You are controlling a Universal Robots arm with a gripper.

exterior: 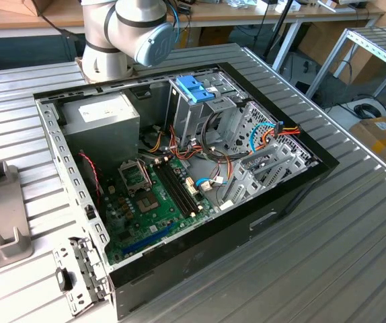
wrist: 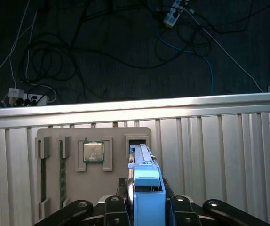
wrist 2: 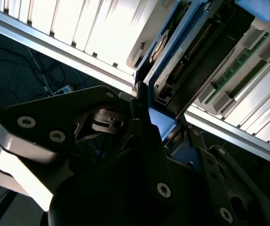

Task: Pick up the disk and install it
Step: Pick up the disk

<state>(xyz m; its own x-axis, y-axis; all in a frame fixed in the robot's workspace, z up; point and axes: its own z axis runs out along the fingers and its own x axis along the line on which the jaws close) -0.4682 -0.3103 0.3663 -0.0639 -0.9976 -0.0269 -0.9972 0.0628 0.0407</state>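
holder tray (wrist: 50,141): grey; memory sticks (wrist: 62,176) and a processor chip (wrist: 92,152) were seated in its recesses.
disk (wrist: 142,162): was stood on edge at the tray's slot.
gripper (wrist: 146,202): jaws were closed on the disk's blue bracket.
computer case (exterior: 200,249): lidless; power supply (exterior: 102,114) and motherboard (exterior: 152,202) were housed inside.

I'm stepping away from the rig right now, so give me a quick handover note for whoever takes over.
Gripper: shut on the disk, jaws against its blue bracket on both sides.
Disk: standing on edge, its far end at a slot of the grey holder tray near the table's edge.
Done: disk gripped.
Left: disk is not yet in the open computer case.
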